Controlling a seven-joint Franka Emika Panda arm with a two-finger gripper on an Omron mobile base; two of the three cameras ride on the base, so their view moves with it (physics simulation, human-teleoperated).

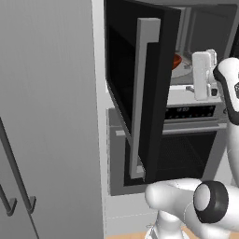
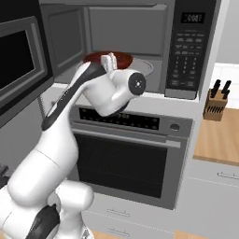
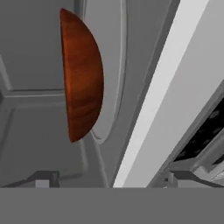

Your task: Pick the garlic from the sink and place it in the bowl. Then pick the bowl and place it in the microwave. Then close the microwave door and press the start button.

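Observation:
The microwave (image 2: 126, 28) stands open, its black door (image 1: 126, 70) with the long silver handle (image 1: 142, 93) swung out to the left. On the round turntable (image 2: 145, 68) inside sits the red-brown bowl (image 2: 123, 58), which also shows as an edge-on bowl (image 3: 83, 83) in the rolled hand view. My gripper (image 2: 110, 59) hovers at the cavity's front edge, just short of the bowl. It is open, and nothing lies between the fingertips of the gripper (image 3: 113, 178). The garlic is hidden and the sink is out of view. The button strip (image 2: 189, 51) runs down the microwave's right side.
An oven (image 2: 126, 158) with a horizontal bar sits directly below the microwave. A knife block (image 2: 217, 105) stands on the wooden counter (image 2: 219, 135) to the right. A tall grey cabinet (image 1: 46, 116) fills the left beside the open door.

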